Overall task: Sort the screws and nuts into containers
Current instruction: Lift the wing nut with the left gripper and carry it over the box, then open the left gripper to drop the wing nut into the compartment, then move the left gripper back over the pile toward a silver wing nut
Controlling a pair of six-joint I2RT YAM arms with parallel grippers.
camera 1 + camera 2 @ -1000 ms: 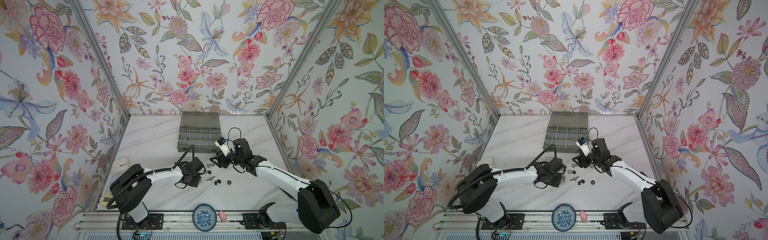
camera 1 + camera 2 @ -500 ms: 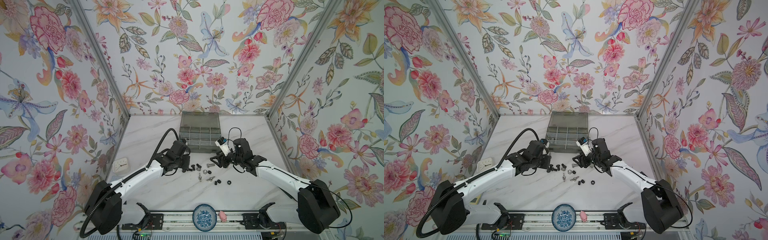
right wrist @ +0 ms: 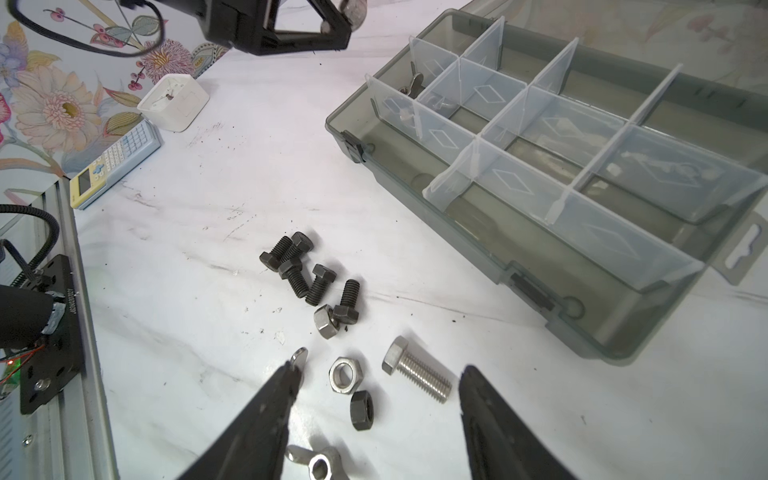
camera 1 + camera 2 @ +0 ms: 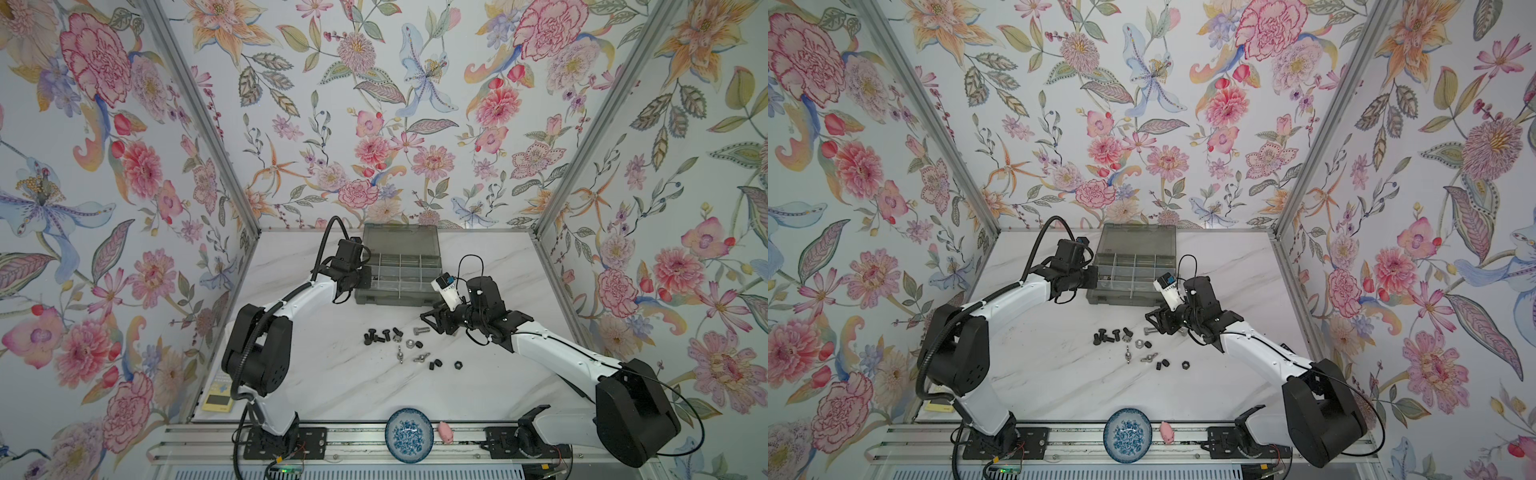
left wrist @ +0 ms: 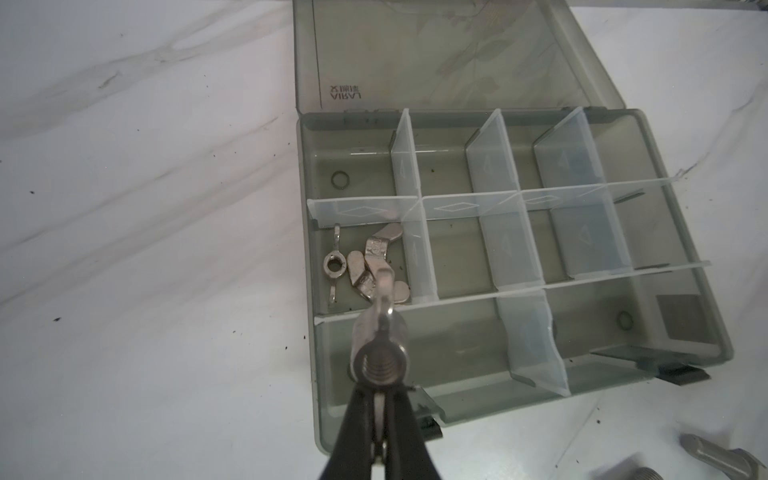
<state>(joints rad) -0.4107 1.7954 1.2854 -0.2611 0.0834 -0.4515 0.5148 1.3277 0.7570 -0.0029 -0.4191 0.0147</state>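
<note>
Spanning the booth floor, the table (image 4: 332, 386) carries the grey box (image 4: 395, 298) at its far middle, with the lid (image 4: 401, 241) laid open behind it. The left gripper (image 5: 380, 388) hangs above the box's left end. Its jaws are pinched tight on a silver wing nut (image 5: 380, 345), whose threaded hole faces the wrist camera; which compartment lies straight under it I cannot tell. The right gripper (image 3: 380, 368) hovers low over the loose parts just in front of the box, jaws well apart and holding nothing.

On the near rail (image 4: 332, 440) sits the bowl (image 4: 409, 413), well apart from the parts. The black screws (image 4: 380, 336) lie bunched, some touching, left of a silver screw (image 3: 417, 376). That screw lies between the right fingers (image 3: 266, 415), together with a silver hex nut (image 3: 346, 375) and a black nut (image 3: 363, 410). More nuts (image 4: 434, 365) lie scattered nearer the rail. Inside the box, wing nuts (image 5: 374, 257) rest in the middle-row compartment at the left end.
</note>
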